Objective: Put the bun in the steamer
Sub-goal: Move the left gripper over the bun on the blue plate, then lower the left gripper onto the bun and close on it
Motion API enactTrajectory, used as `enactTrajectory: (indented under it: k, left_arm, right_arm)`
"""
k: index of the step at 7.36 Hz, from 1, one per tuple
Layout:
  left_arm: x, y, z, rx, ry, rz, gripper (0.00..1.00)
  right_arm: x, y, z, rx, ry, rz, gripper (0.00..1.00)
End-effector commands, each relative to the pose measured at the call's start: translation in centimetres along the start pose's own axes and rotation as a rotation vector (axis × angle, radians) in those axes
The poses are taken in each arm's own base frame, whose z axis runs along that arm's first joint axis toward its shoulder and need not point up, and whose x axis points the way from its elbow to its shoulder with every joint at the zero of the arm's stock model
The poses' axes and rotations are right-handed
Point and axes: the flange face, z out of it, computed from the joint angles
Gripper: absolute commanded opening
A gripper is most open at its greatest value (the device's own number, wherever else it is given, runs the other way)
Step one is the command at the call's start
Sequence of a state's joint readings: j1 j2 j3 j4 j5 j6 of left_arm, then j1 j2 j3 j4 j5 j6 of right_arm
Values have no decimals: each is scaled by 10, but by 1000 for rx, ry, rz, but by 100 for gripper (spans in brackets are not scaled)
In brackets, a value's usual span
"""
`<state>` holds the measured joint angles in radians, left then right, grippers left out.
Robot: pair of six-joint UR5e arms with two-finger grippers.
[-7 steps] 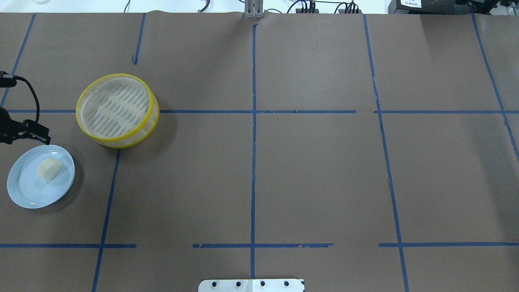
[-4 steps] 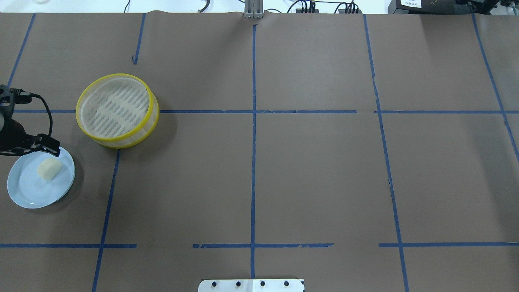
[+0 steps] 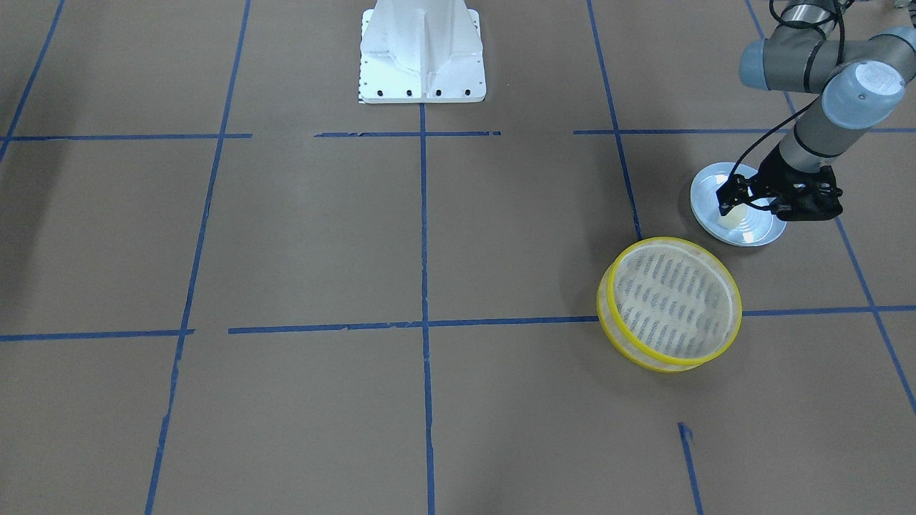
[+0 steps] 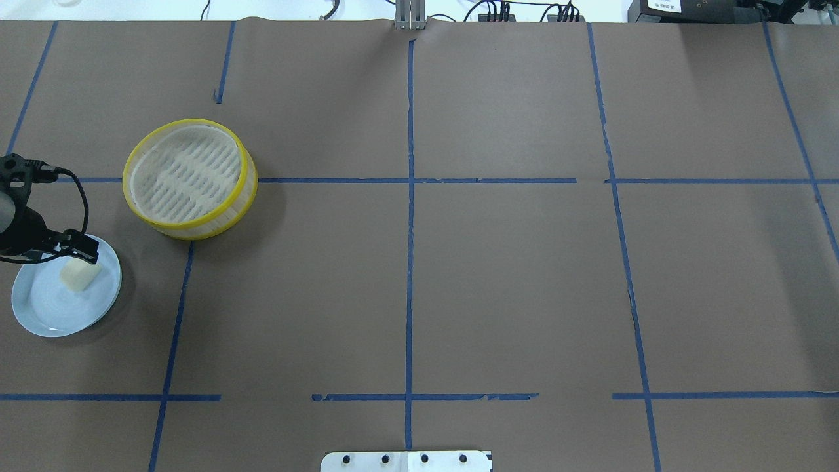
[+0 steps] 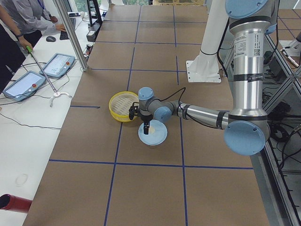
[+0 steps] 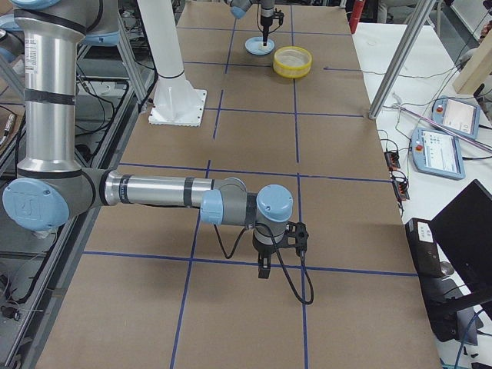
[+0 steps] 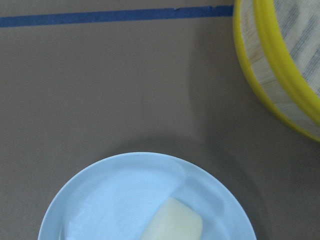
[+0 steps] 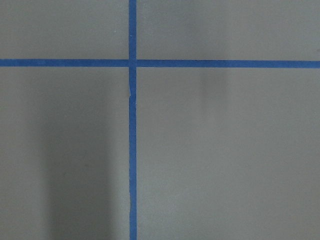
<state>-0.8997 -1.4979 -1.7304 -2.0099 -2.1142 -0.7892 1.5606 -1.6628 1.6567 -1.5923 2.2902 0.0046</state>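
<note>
The bun (image 4: 78, 275) lies on a pale blue plate (image 4: 46, 308) at the table's left. It also shows in the front view (image 3: 728, 221) and the left wrist view (image 7: 172, 224). The steamer (image 4: 183, 174) stands just beyond the plate, with nothing in it. My left gripper (image 4: 84, 252) hangs over the plate's far edge, right at the bun, pointing down and open; the bun is not lifted. My right gripper (image 6: 263, 269) shows only in the right side view, low over bare table; I cannot tell its state.
Brown paper with blue tape lines covers the table (image 4: 498, 275). The robot's white base plate (image 3: 422, 54) sits at the robot's edge of the table, at its middle. Operators and tablets (image 5: 56, 66) are beyond the far edge.
My left gripper has moved from beside the plate's far rim in over the plate, toward the bun. The bun, plate and steamer have not moved.
</note>
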Motion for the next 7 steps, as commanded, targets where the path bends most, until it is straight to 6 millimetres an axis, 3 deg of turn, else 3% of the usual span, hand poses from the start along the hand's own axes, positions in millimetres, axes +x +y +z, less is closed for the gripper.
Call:
enactTrajectory:
  k: [1,7]
  left_arm:
    - [-1,0,2,2,11,6,100]
    - [0,6,12,-22,8,60,100]
  right_arm:
    - [0,0,0,1,0,1,100]
    - [0,0,0,0,0,0,100]
